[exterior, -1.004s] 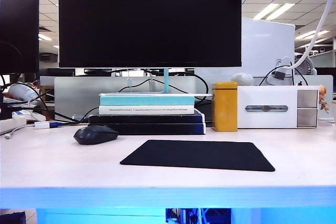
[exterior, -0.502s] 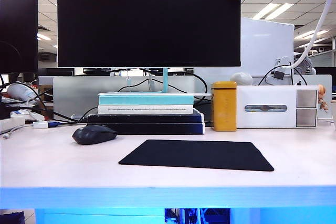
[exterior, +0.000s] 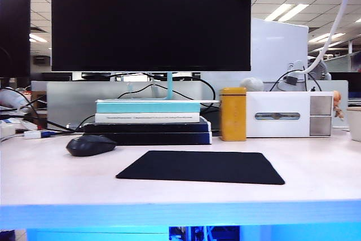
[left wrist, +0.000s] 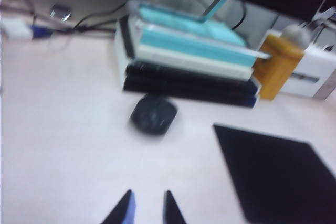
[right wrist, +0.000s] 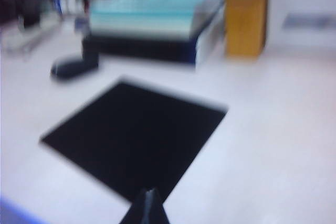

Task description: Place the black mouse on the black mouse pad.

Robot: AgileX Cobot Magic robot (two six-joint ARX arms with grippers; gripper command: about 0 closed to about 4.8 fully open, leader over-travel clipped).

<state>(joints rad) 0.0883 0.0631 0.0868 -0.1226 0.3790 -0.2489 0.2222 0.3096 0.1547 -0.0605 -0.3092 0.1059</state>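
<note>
Black mouse (exterior: 91, 145); black mouse pad (exterior: 200, 166); yellow tin (exterior: 233, 114)

Exterior view: sharp, evenly bright, lit by ceiling light panels (exterior: 287, 11); a blue glow tints the front edge of the pale matte tabletop (exterior: 180, 214). Both wrist views are motion-blurred, the right wrist view more heavily, with soft outlines throughout.
</note>
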